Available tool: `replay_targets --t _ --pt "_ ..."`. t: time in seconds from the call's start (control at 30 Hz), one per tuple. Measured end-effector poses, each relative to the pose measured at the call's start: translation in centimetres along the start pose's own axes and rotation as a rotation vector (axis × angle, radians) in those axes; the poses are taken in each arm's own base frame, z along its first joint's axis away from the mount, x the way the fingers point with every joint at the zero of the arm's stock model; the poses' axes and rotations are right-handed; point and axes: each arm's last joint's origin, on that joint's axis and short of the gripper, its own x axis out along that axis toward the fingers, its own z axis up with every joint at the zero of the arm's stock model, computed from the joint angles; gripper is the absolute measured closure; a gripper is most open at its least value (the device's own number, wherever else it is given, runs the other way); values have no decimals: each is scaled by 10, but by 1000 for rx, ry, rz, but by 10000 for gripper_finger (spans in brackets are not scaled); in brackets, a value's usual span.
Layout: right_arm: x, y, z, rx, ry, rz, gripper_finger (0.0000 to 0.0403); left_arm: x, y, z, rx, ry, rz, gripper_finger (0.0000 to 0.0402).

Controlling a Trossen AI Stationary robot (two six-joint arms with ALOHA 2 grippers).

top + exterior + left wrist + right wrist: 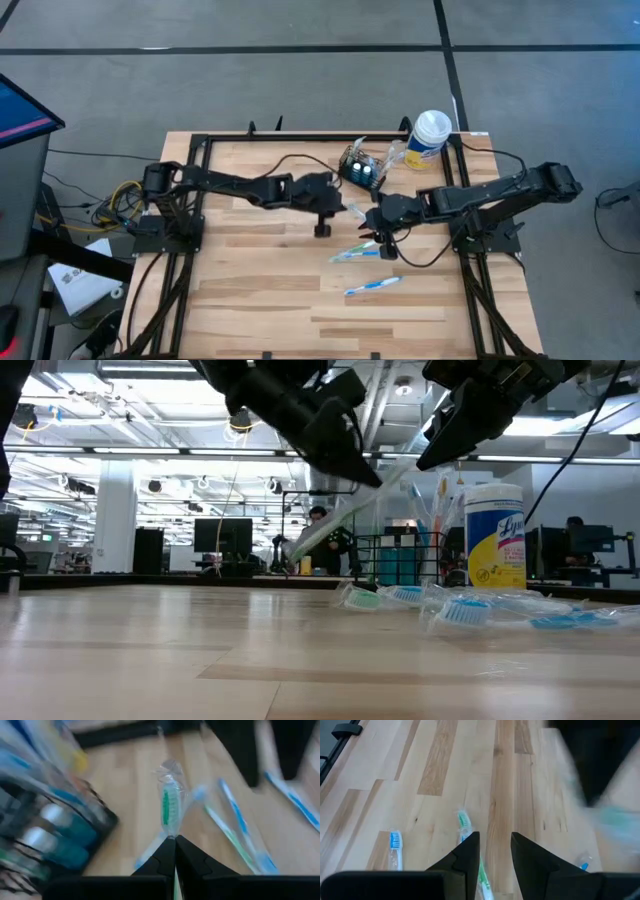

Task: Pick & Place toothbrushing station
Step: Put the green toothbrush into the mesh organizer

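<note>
Nearest you in the low view, the pale wood-plank table [200,660] runs back toward an open, brightly lit office hall with ceiling pipes, dark monitors and a person [318,540] seated far behind. On the planks lie plastic-wrapped toothbrushes [470,610], blue and green bristles showing through the film; from above you see one blue brush [372,287] lying alone toward the front edge and a blue-and-green pair [355,254] just behind it.

Over that pair hangs your right gripper [386,245], its fingers [470,852] parted by a narrow gap with nothing between them, a green brush [465,822] on the wood below.

Your left gripper [352,209] sits mid-table, raised off the surface, its jaws pinched together on the handle of a wrapped green-bristled toothbrush [169,805], which slants up and away from the tips.

Just beyond both grippers stands the toothbrushing station [360,168], a small black wire-mesh caddy near the table's far edge. It holds teal and blue packaged items with more wrapped brushes sticking up out of it.

Close beside it on the right is a white-lidded canister [428,136], white, yellow and blue, its label reading "Lysol" in the low view.

Grey floor crossed by dark tape lines surrounds the table.
</note>
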Motion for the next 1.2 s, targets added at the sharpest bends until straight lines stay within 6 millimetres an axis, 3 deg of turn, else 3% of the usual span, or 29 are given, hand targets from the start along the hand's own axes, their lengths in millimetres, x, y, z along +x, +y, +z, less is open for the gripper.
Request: replay_targets --t 0.17,0.63,0.9,1.2 --pt "0 5 0 -12 1 13 301 -7 21 11 -30 -173 46 401" --pt "0 7 1 -21 -13 20 301 -38 59 -13 -135 -656 207 401" --pt "0 0 1 -9 -16 1 301 -36 78 -21 -156 -778 278 401" --pt "0 0 1 -12 -15 0 301 -20 97 -41 -193 -847 323 401"
